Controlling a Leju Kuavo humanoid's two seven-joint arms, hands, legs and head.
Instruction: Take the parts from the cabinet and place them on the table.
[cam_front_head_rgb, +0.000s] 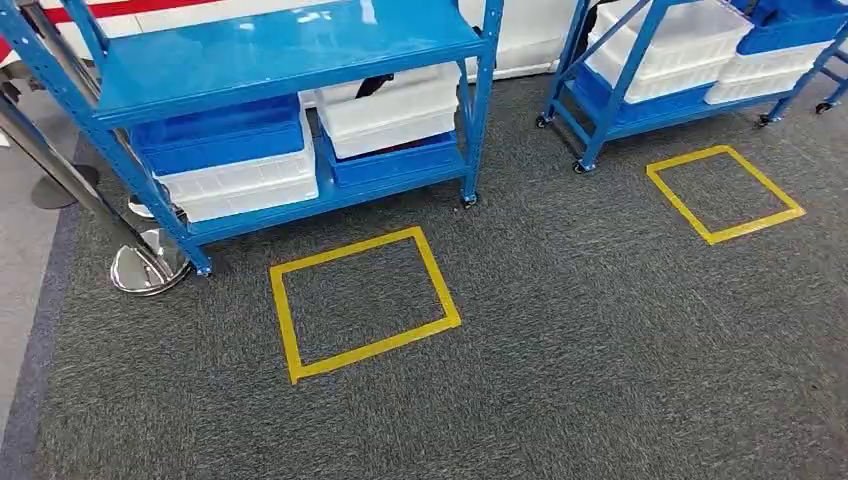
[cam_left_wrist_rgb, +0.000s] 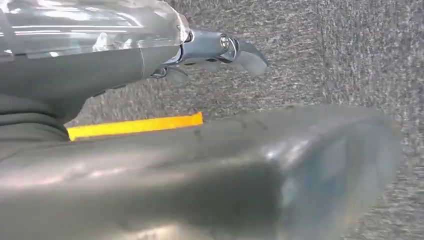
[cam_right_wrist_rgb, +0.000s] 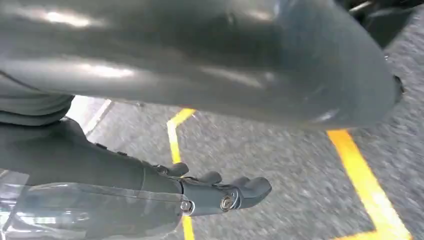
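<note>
Both robot hands hang at your sides with nothing in them: the left robot hand and the right robot hand each show dark fingers lightly curled, apart, over grey carpet.

Your parts are presumably in the bins on the near rack, ahead and to the left, well apart from either robot hand. I cannot see any part itself; the bins are stacked and their insides are hidden. The left arm is nearer this rack, though you would judge both need to come up and forward from below before any reach counts.

Blue and white bins sit in two stacks on the lower shelf, long sides running across the rack. They look like rigid moulded plastic with ribbed rims, smooth and easy to slip on. The rack is blue painted steel with a flat glossy top shelf and small castors, so it may roll if pushed.

A yellow tape square lies on the carpet just in front of the rack, likely your standing mark. A second rack with similar bins stands to the right, with its own tape square. A chrome post base stands beside the near rack's left leg.
</note>
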